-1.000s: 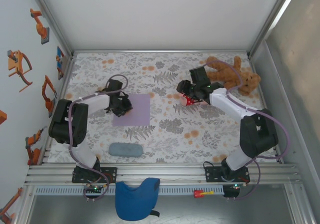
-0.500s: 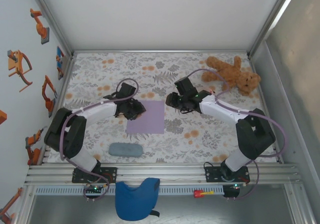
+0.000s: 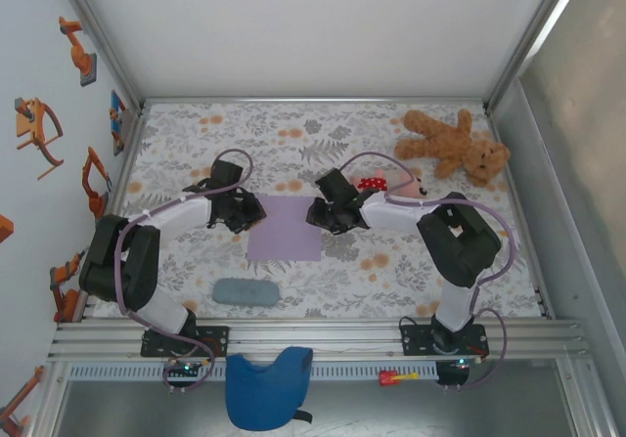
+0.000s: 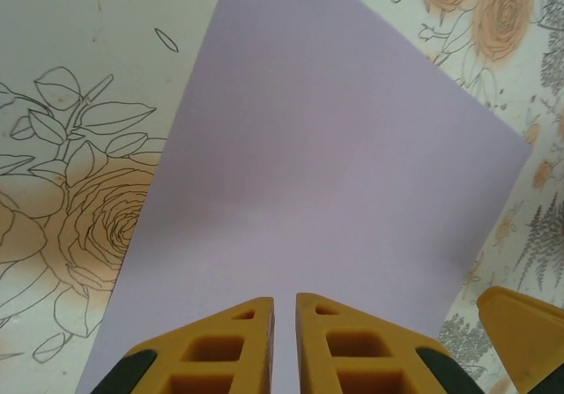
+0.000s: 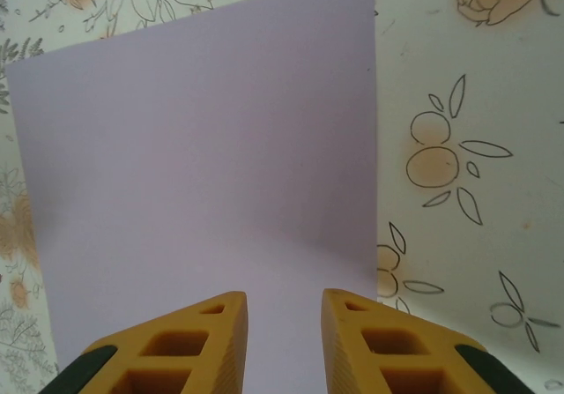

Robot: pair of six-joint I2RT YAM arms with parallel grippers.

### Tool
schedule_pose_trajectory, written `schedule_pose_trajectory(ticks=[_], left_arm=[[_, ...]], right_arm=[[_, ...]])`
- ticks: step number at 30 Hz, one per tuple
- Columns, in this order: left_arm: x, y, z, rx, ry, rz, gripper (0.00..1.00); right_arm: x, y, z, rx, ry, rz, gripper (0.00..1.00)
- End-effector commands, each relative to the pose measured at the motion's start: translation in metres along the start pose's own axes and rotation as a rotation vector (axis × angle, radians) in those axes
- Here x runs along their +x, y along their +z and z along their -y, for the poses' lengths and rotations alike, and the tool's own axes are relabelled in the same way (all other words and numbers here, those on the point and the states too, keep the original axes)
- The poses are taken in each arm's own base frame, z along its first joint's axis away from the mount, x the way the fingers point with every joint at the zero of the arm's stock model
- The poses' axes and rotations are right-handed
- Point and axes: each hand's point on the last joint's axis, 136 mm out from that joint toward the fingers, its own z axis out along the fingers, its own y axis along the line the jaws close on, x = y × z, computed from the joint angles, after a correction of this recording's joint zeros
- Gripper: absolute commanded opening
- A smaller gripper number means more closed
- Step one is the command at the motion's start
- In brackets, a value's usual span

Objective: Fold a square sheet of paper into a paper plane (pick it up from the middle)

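Note:
The square sheet of paper is pale lavender and lies flat on the floral table, uncreased. My left gripper sits low at its left edge. In the left wrist view the paper spreads ahead of the left gripper, whose yellow fingers stand over it with a narrow gap between them, nearly shut. My right gripper is at the sheet's right edge. Seen from the right wrist, the paper lies under the right gripper, which is open with a finger-wide gap.
A brown teddy bear lies at the back right. A small red thing rests behind the right arm. A grey-blue oblong pad lies near the front left. A blue cloth hangs over the front rail.
The paper slid right and toward the front, then stopped. The right gripper moved left to the sheet's right edge, its jaws narrowing. The left gripper drew back to the left edge.

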Motion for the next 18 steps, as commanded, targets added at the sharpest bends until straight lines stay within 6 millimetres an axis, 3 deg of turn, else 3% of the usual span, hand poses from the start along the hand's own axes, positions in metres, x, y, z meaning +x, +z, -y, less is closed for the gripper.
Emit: schedule_pose_trajectory(ticks=[1, 18], left_arm=[[0.005, 0.01, -0.002, 0.016, 0.014, -0.03, 0.14], [0.023, 0.04, -0.034, -0.029, -0.082, -0.079, 0.13]], right_arm=[[-0.004, 0.004, -0.01, -0.025, 0.012, 0.004, 0.27], [0.003, 0.02, 0.005, 0.027, -0.004, -0.031, 0.27]])
